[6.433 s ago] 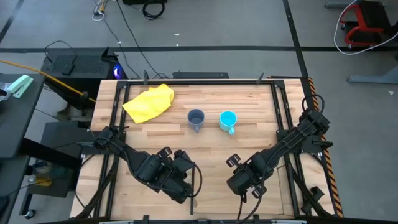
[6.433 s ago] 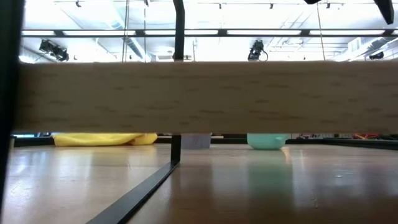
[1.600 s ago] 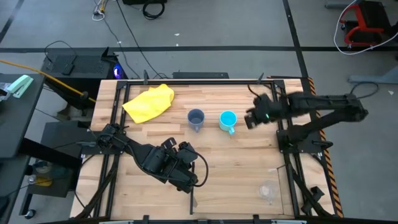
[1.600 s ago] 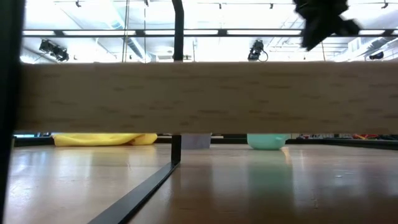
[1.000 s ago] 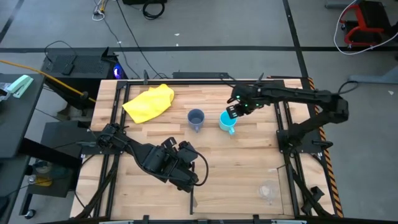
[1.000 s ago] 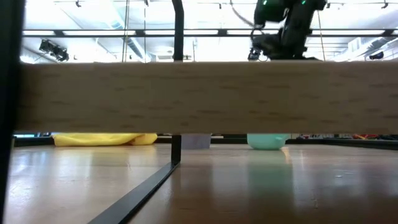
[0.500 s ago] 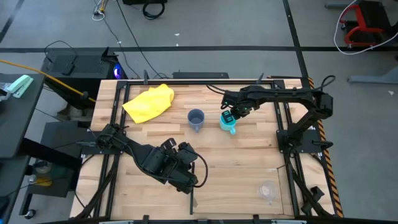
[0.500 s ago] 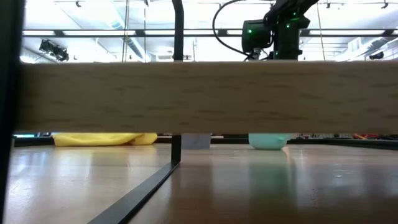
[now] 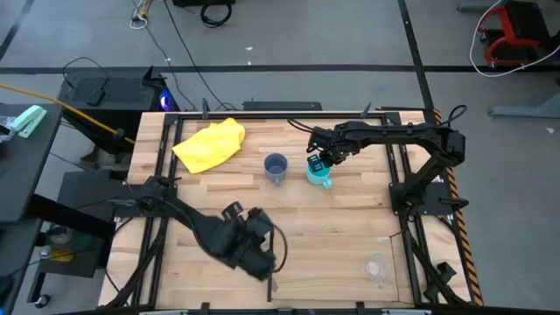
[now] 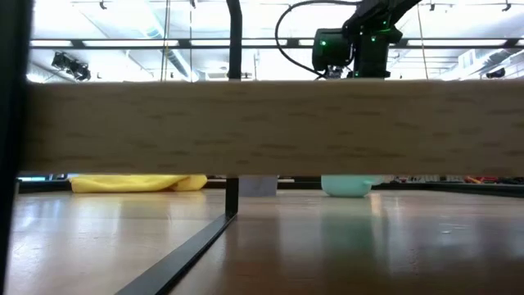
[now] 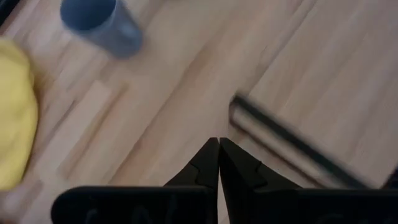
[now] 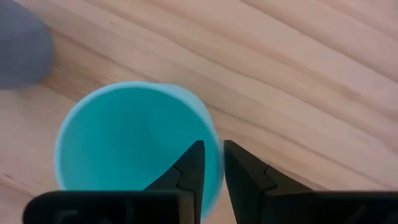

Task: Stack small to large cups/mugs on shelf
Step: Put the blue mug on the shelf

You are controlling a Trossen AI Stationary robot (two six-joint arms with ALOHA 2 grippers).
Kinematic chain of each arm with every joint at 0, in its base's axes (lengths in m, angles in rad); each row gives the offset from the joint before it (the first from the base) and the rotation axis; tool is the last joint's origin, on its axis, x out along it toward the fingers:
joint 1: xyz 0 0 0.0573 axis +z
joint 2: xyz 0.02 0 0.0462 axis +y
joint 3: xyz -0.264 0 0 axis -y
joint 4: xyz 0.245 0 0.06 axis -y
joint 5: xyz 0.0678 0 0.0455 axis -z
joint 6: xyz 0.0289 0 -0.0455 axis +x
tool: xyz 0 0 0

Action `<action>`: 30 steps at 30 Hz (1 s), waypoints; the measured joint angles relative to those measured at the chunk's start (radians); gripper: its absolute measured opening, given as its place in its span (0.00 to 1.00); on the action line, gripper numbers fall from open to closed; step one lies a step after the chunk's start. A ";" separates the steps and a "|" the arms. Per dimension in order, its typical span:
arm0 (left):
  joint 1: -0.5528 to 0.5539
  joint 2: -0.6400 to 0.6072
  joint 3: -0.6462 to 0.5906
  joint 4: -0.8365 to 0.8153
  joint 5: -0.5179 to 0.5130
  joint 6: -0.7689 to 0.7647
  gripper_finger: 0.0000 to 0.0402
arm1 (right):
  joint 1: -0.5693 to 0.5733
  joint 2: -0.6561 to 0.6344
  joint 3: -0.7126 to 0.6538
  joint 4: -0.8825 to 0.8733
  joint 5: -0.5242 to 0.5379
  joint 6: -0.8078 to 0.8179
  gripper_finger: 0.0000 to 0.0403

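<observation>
We see the right gripper (image 9: 320,161) straddling the rim of the upright cyan mug (image 9: 318,172), mouth up, handle toward the table's near edge, just beside the grey-blue mug (image 9: 276,167). The left gripper (image 11: 218,163) is pressed together above the near planks.

Bright, even light falls from ceiling strips (image 10: 368,43) in my low view; the tabletop (image 10: 327,246) reflects it softly. My left wrist picture smears; the grey-blue mug (image 11: 99,23) is blurred.
</observation>
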 joint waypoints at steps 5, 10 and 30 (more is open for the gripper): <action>-0.023 0.002 -0.114 -0.001 0.004 -0.162 0.05 | 0.000 0.026 -0.001 0.007 -0.009 0.000 0.16; -0.011 0.002 -0.136 -0.001 0.000 -0.234 0.03 | 0.001 0.034 -0.001 0.011 -0.005 0.008 0.08; 0.252 -0.215 -0.137 -0.001 -0.123 0.009 0.02 | 0.109 -0.032 -0.001 -0.067 -0.053 0.224 0.01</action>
